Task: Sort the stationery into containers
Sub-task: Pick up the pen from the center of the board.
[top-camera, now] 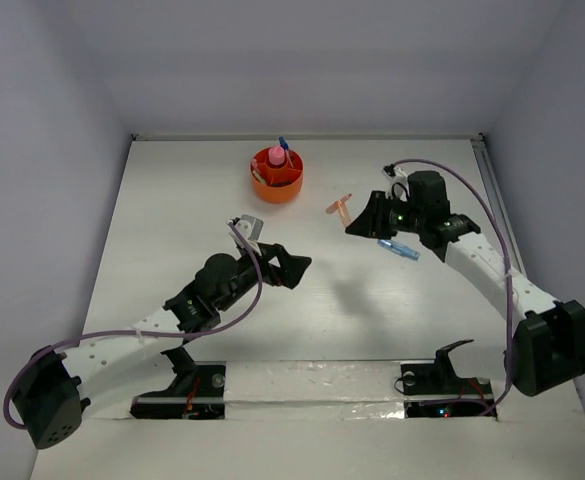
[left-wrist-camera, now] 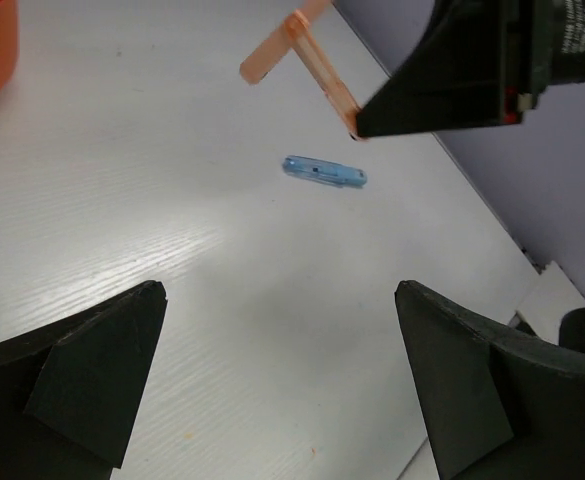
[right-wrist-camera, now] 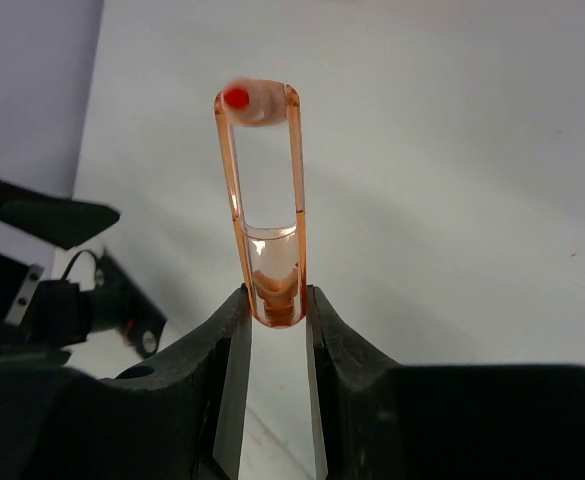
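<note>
The right gripper [right-wrist-camera: 275, 302] pinches one end of a clear orange-pink piece [right-wrist-camera: 262, 190]; its far end juts over the white table [right-wrist-camera: 452, 200].

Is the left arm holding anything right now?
No, the left gripper has its jaws wide open with nothing between them.

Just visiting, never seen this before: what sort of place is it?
Probably a robotics lab test bench: a left arm and right arm bolted to a white table inside plain walls, the right pincer holding an orange-pink piece, plus an orange tub.
</note>
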{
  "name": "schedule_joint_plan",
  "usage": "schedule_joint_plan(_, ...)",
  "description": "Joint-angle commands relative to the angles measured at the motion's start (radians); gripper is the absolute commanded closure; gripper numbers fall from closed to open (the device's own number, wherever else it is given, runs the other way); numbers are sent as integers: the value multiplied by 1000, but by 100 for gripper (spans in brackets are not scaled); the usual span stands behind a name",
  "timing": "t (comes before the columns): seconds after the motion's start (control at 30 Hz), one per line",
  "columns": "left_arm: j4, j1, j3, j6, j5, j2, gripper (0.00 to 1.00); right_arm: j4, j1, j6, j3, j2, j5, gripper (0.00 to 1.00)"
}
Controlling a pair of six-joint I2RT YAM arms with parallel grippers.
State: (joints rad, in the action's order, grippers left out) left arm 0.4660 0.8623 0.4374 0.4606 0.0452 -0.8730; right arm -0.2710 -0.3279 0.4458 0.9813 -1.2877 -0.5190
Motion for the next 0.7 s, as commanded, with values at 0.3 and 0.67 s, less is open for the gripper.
schedule_joint_plan(0.3, 169, 1, 12, -33, 131, -53, 2, -65, -33, 88, 10, 117, -280, 93)
schedule_joint_plan(0.67, 390, 1, 34, -138, 93, -193, 39, -106, -33, 105, 71, 123, -351, 93)
